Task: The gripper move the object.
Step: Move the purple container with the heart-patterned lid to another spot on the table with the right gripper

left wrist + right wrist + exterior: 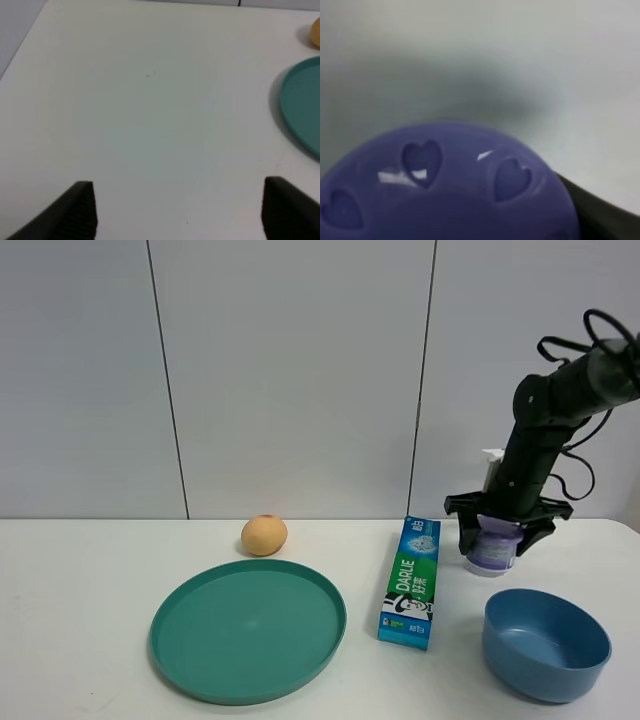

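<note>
Exterior high view: right gripper [495,538] grasps purple-lidded tub [493,552] at right of frame, just above blue bowl [546,645], right of toothpaste box [410,582]; left gripper [177,210] spread wide, released.

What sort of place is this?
Likely a robotics lab bench: a black robot arm over a white table, plain wall panels behind, and a toothpaste box and teal plate set out as props.

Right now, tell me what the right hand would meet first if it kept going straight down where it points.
The white table top, under the small round tub with the lilac-purple heart-holed lid: the right hand points down and straddles it.
</note>
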### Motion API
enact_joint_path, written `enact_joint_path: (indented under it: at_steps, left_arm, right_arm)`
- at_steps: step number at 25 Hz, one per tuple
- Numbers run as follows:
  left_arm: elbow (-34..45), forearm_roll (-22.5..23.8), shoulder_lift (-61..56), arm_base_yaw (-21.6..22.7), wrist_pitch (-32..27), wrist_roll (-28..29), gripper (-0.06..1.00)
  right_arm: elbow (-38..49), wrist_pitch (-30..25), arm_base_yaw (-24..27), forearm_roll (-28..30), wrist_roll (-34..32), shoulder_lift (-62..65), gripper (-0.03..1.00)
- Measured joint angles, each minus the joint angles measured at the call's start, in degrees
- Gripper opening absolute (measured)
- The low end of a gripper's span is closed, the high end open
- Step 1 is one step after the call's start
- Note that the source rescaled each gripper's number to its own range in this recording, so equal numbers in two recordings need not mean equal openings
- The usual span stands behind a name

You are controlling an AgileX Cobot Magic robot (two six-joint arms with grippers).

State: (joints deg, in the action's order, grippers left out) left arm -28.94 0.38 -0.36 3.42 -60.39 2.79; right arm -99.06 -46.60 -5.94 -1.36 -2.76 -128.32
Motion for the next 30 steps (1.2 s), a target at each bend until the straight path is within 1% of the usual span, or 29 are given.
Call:
enact_joint_path:
  at_steps: [2, 4, 6, 8, 11, 14, 16, 18, 23, 25, 27, 30]
  left_arm:
    - [0.0, 0.0, 0.0, 0.0, 0.0, 0.0, 1.00]
    - [0.0, 0.0, 0.0, 0.0, 0.0, 0.0, 1.00]
    - [0.0, 0.0, 0.0, 0.0, 0.0, 0.0, 1.00]
    - [0.0, 0.0, 0.0, 0.0, 0.0, 0.0, 1.00]
    - [0.0, 0.1, 0.0, 0.0, 0.0, 0.0, 1.00]
    - [0.0, 0.1, 0.0, 0.0, 0.0, 0.0, 1.00]
    - [0.0, 0.1, 0.0, 0.0, 0.0, 0.0, 1.00]
    - [0.0, 0.1, 0.0, 0.0, 0.0, 0.0, 1.00]
    - [0.0, 0.1, 0.0, 0.0, 0.0, 0.0, 1.00]
    - [0.0, 0.1, 0.0, 0.0, 0.0, 0.0, 1.00]
    - [0.0, 0.1, 0.0, 0.0, 0.0, 0.0, 1.00]
    - [0.0, 0.1, 0.0, 0.0, 0.0, 0.0, 1.00]
  right_arm:
    - [0.0, -2.6, 0.0, -0.3, 1.7, 4.5, 0.00]
    - [0.0, -5.7, 0.0, -2.1, 4.3, 9.6, 0.00]
    - [0.0, -8.6, -0.1, -6.3, 8.6, 14.9, 0.00]
    - [0.0, -10.7, -0.6, -11.1, 14.9, 20.5, 0.00]
    - [-0.3, -12.5, -3.9, -18.6, 23.2, 27.2, 0.00]
    - [-4.7, -15.3, -10.2, -22.5, 26.7, 29.8, 0.00]
    - [-9.2, -17.3, -15.3, -22.8, 27.0, 29.3, 0.00]
    - [-14.8, -18.5, -19.9, -21.7, 26.9, 27.5, 0.00]
    - [-29.0, -19.3, -31.4, -17.6, 25.8, 18.3, 0.00]
    - [-34.4, -19.4, -34.8, -17.3, 25.7, 13.8, 0.00]
    - [-38.6, -18.3, -37.7, -17.4, 25.7, 8.6, 0.00]
    - [-42.7, -13.8, -40.6, -17.4, 25.7, 1.9, 0.00]
